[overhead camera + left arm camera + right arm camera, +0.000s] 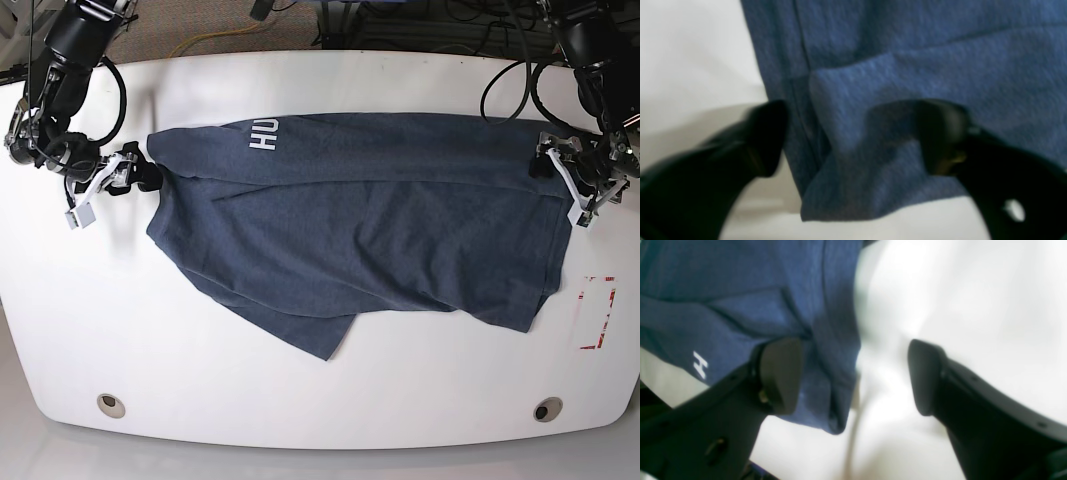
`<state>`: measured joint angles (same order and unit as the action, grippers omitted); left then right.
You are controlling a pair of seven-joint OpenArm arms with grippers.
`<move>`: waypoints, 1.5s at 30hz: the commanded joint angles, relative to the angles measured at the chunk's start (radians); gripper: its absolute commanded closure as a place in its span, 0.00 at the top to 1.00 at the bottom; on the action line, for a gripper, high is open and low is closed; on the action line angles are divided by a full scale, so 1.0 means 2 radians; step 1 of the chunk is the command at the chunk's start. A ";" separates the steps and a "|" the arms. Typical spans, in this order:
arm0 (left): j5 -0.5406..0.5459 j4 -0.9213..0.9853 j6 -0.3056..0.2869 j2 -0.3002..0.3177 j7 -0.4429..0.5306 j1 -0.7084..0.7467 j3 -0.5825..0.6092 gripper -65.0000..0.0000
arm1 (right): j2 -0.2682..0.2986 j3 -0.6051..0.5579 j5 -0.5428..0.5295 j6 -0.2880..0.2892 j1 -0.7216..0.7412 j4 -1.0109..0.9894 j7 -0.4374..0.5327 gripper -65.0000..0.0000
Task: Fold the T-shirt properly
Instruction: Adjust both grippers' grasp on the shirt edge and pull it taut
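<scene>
The dark navy T-shirt [350, 220] lies spread and rumpled across the white table [200, 350], with white lettering [263, 133] near its far edge. My left gripper [556, 160] is at the shirt's right edge in the base view. In the left wrist view it [853, 136] is open, and a folded corner of the shirt [923, 60] lies between its fingers. My right gripper [137, 178] is at the shirt's left edge. In the right wrist view it [853, 376] is open and straddles the shirt's hem [723, 290], with one finger [780, 373] over the cloth beside a white letter [700, 364].
A red-marked rectangle [597, 312] lies on the table at the right, below the left gripper. Two round holes [111, 404] [547, 409] sit near the table's front edge. Cables run behind the table's far edge.
</scene>
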<state>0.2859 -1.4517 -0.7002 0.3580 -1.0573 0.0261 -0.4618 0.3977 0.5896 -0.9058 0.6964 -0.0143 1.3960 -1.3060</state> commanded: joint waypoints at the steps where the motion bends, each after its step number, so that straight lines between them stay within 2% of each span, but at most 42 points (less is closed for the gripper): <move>1: 0.004 0.000 0.001 0.011 0.003 -0.016 -0.003 0.91 | 0.013 0.006 -0.028 0.001 -0.004 0.033 -0.008 0.74; 6: 0.005 -0.062 0.001 0.011 0.002 -0.012 -0.003 0.87 | 0.011 0.006 -0.064 0.001 -0.054 0.089 -0.013 0.74; 9: 0.005 -0.097 0.001 0.011 0.002 0.015 -0.003 0.87 | 0.006 0.007 -0.064 0.001 -0.081 0.105 -0.013 0.74; 12: 0.005 -0.121 0.001 0.011 0.002 0.041 -0.003 0.87 | -0.010 0.007 -0.062 0.001 -0.101 0.106 -0.011 0.74; 18: 0.002 -0.116 0.001 0.009 0.008 0.070 -0.003 0.87 | -0.020 0.003 -0.056 0.001 -0.120 0.087 0.032 0.74; 23: 0.000 -0.078 0.001 0.010 0.056 0.076 -0.001 0.87 | -0.043 0.003 -0.010 0.001 -0.093 0.056 0.033 0.72; 24: 0.000 -0.066 0.001 0.010 0.063 0.075 -0.001 0.87 | -0.049 0.003 0.003 0.001 -0.088 0.054 0.033 0.69; 27: 0.000 -0.042 0.001 0.011 0.063 0.071 0.000 0.87 | -0.055 0.003 0.026 0.001 -0.081 0.053 0.033 0.50; 29: -0.001 -0.024 0.001 0.011 0.063 0.061 0.000 0.87 | -0.055 0.003 0.033 0.001 -0.075 0.056 0.031 0.27; 32: 0.000 -0.014 0.001 0.021 0.063 0.060 0.000 0.85 | -0.053 0.002 0.032 0.001 -0.075 0.057 0.030 0.06; 34: 0.004 -0.015 0.001 0.022 0.062 0.062 0.000 0.79 | -0.051 0.004 0.032 0.001 -0.076 0.057 0.022 0.06; 39: 0.002 -0.049 0.001 0.022 0.033 0.096 -0.002 0.70 | -0.011 0.006 0.007 0.001 -0.093 0.057 0.011 0.06; 45: 0.004 -0.093 0.001 0.021 0.018 0.144 -0.003 0.70 | 0.032 0.004 -0.057 0.001 -0.124 0.057 0.010 0.06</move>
<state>0.3328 -1.6070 -0.7059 0.3752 -1.0000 0.2924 -0.4568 0.4149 0.5880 -0.9897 0.6998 -0.2577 1.4929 -1.2980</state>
